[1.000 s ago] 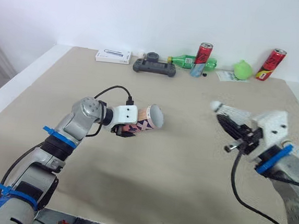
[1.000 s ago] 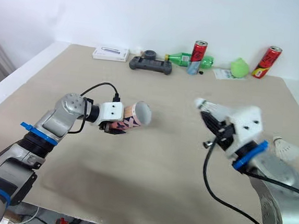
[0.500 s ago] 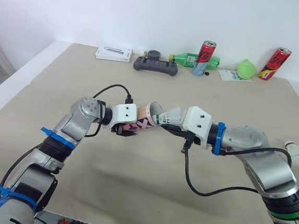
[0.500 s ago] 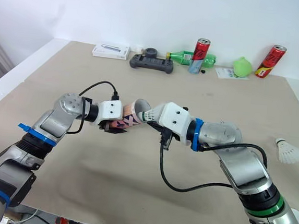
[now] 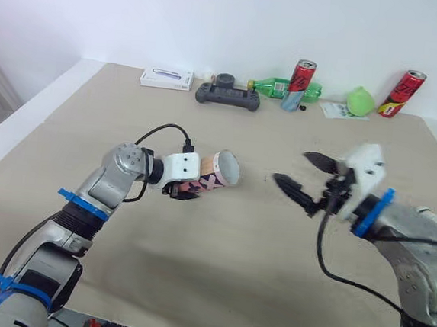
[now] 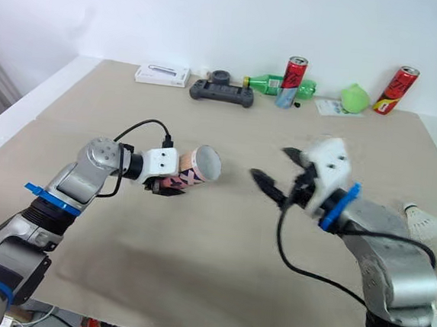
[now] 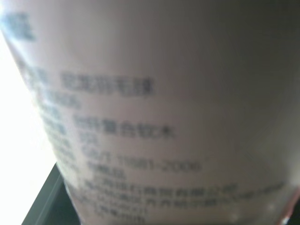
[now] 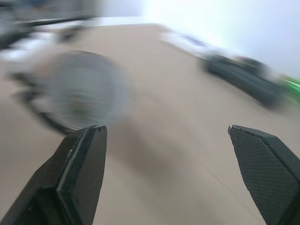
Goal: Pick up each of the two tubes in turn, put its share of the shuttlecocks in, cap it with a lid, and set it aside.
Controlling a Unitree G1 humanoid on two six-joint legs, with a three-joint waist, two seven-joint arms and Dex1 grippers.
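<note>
- I judged the short pink-patterned cardboard tube [image 5: 216,177] light, stiff but crushable, best gripped around its middle; the white feathered shuttlecock [image 6: 420,221] on the counter [image 5: 217,263] looked fragile, so I'd take it by its cork.
- My left tool [image 5: 188,189] was clamped round the tube, holding it level above the counter, mouth toward the right tool [image 5: 292,166].
- My right tool stood wide apart, empty, touching nothing.

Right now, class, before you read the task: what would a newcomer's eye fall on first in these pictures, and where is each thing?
The left gripper holds a patterned shuttlecock tube level above the middle of the table, its open mouth turned toward the right gripper. That gripper hangs apart from the tube, fingers spread wide and empty. One white shuttlecock lies near the table's right edge.
</note>
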